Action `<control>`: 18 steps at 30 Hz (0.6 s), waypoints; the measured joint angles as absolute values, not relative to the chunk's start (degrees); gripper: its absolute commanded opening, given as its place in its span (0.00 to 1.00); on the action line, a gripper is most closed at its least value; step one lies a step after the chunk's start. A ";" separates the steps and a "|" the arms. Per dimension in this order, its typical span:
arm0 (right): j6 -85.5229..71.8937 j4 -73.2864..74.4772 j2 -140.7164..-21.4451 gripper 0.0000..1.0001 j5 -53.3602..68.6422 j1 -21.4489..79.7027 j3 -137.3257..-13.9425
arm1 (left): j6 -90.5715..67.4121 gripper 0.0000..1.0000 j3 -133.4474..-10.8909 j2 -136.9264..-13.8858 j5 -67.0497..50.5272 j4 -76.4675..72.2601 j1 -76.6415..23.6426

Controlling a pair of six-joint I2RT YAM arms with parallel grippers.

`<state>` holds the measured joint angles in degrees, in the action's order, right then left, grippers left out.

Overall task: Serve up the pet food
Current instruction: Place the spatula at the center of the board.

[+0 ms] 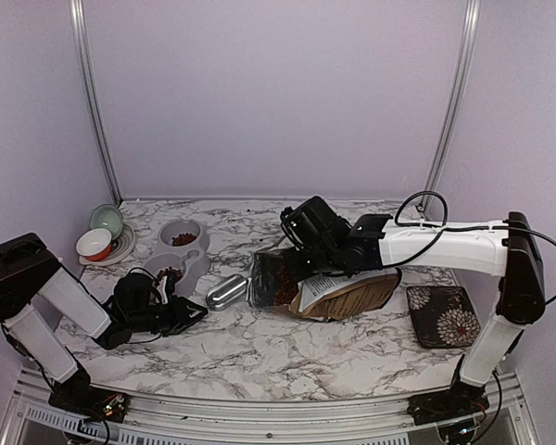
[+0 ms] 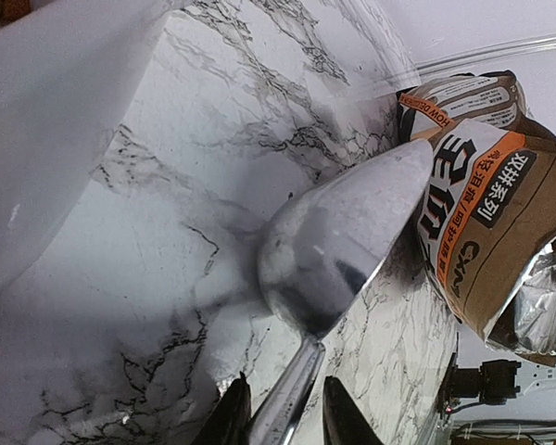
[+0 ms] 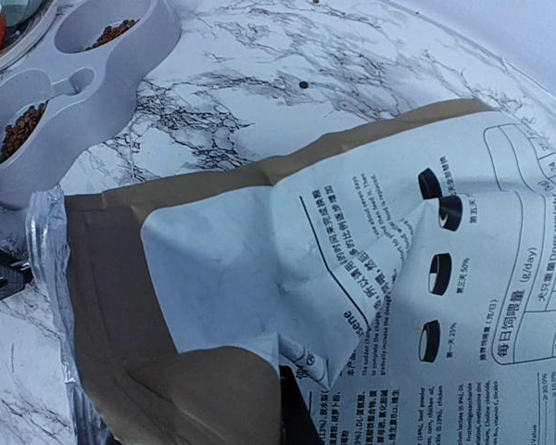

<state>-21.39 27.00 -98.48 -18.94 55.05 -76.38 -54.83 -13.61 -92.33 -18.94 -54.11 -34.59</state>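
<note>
Kibble [image 1: 171, 274] in twin-well feeder [image 1: 196, 252] and in dog-food bag [image 1: 347, 295] mouth.
Left tool [image 2: 285, 413] slack around handle of metal scoop [image 2: 338, 236] resting on bench [image 1: 287, 357]; right tool [image 1: 295, 239] clenched on bag. Hazard: bag lies open on its side, so any pull by right tool could spill pellets across bench.

A marbled table [image 1: 259, 357] carries a brown-and-white printed bag [image 1: 352, 295] on its side, foil-lined mouth facing left. Just left of the mouth lies a metal scoop [image 1: 226, 292], its bowl toward the bag. Farther left sits a white double feeder [image 1: 196, 252]. Beside it a red bowl [image 1: 94, 244] and a green cup [image 1: 106, 219] share a saucer [image 1: 122, 248]. A floral mat [image 1: 443, 315] lies at right.
</note>
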 measured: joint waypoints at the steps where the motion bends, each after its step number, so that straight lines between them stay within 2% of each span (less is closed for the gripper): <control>1: -21.39 27.00 -98.48 0.00 -18.94 55.05 -76.38 | -54.83 0.33 -13.61 -92.33 -18.92 -54.11 -34.59; 6: -21.39 26.98 -98.48 0.00 -18.94 55.05 -76.38 | -54.72 0.41 -12.88 -91.98 -18.50 -54.19 -34.63; 18: -21.39 26.96 -98.48 0.00 -18.94 55.05 -76.36 | -54.52 0.52 -11.60 -90.11 -18.31 -54.52 -34.63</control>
<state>-21.39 26.96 -98.48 -18.94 55.05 -76.36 -54.52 -11.60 -90.11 -18.31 -54.52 -34.63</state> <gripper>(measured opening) 0.004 0.496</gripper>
